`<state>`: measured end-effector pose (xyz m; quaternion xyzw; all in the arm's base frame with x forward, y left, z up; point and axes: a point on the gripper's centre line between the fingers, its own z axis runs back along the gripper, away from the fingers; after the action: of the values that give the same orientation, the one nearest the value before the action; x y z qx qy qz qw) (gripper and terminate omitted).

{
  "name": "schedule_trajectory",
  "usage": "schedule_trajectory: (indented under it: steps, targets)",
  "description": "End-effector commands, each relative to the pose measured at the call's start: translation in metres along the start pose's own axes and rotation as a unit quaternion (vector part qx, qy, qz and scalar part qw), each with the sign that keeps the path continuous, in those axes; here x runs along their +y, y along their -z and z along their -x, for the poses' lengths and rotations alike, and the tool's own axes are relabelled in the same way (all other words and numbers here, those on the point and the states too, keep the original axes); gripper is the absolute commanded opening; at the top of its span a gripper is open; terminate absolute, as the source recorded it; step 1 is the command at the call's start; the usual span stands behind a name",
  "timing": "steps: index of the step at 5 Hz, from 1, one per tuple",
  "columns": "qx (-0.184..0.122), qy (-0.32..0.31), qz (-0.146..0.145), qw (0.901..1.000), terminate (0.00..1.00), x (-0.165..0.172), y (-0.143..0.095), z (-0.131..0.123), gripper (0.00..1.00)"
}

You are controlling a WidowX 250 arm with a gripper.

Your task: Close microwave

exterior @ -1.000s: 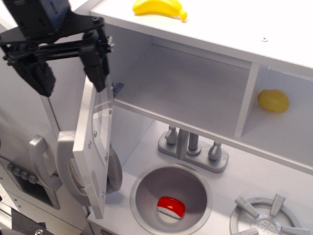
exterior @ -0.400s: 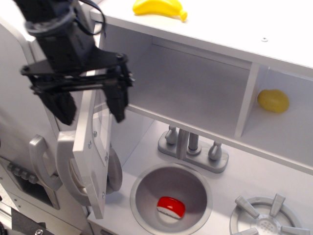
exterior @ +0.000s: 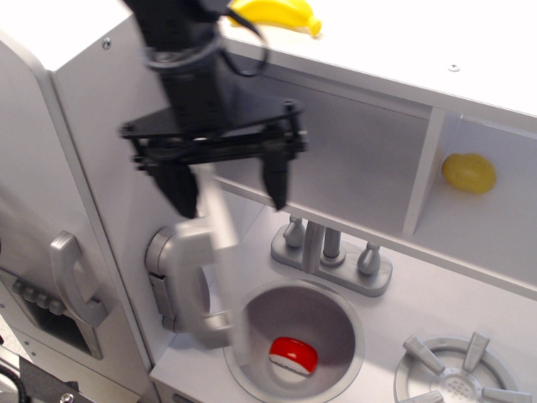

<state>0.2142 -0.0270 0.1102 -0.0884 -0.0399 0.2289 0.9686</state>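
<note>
White toy-kitchen shelving fills the view, a banana (exterior: 274, 14) on top. The microwave (exterior: 336, 159) compartment gapes; its door (exterior: 220, 252), blurred, has swung inward from its earlier wide-open angle. The gripper (exterior: 228, 186) has moved right and lower, jaws spread wide astride the door's top edge.

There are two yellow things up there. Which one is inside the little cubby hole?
The round yellow ball sits inside the small open cubby on the right. The other yellow thing, the banana, lies on top of the kitchen instead.
</note>
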Motion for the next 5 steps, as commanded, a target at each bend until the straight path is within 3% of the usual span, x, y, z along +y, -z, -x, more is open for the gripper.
schedule_trajectory:
  steps: [1,2,3,5]
  targets:
    - [-0.029,-0.015,0.032,0.999,0.0,-0.063,-0.014,-0.013,1.0]
    - [-0.045,-0.018,0.052,0.9975,0.0,-0.083,-0.024,-0.016,1.0]
    - [-0.035,0.009,0.082,0.996,0.0,-0.086,-0.038,-0.001,1.0]
    - [-0.001,0.084,0.065,0.9944,0.0,-0.035,-0.025,0.036,1.0]
